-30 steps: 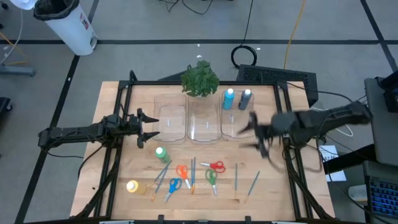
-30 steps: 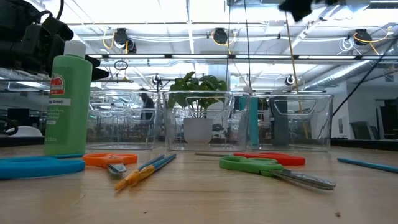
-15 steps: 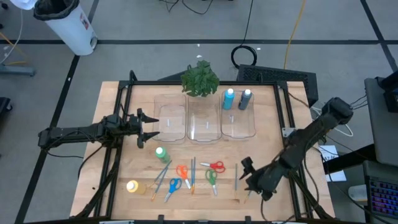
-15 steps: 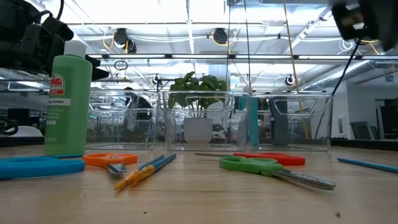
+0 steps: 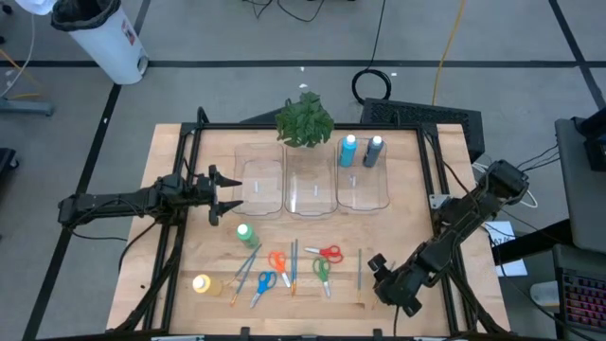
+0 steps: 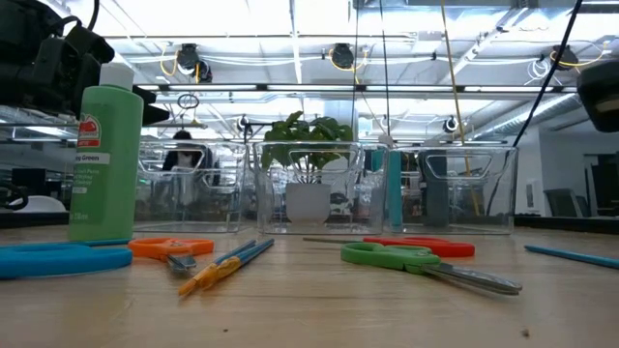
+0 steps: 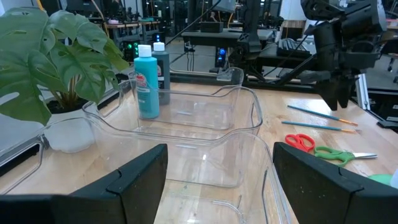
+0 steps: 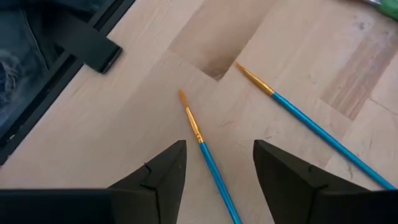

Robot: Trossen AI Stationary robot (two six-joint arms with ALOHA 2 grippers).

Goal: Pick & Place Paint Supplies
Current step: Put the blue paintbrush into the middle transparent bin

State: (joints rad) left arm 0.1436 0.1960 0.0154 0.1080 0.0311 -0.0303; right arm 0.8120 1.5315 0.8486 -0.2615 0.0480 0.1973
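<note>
Lying flat on the pale wood-grain table (image 8: 292, 37), two thin blue-handled brushes with orange ferrules angle side by side; the nearer brush (image 8: 208, 155) runs lengthwise between the right gripper (image 8: 217, 171), whose dark blunt fingers stand apart just above it. Left gripper (image 5: 227, 197) waits, fingers spread, beside the clear glossy bins (image 5: 311, 186)

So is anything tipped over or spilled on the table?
Nothing is spilled. The yellow bottle stands upright near the scissors, and so does the green bottle.
</note>
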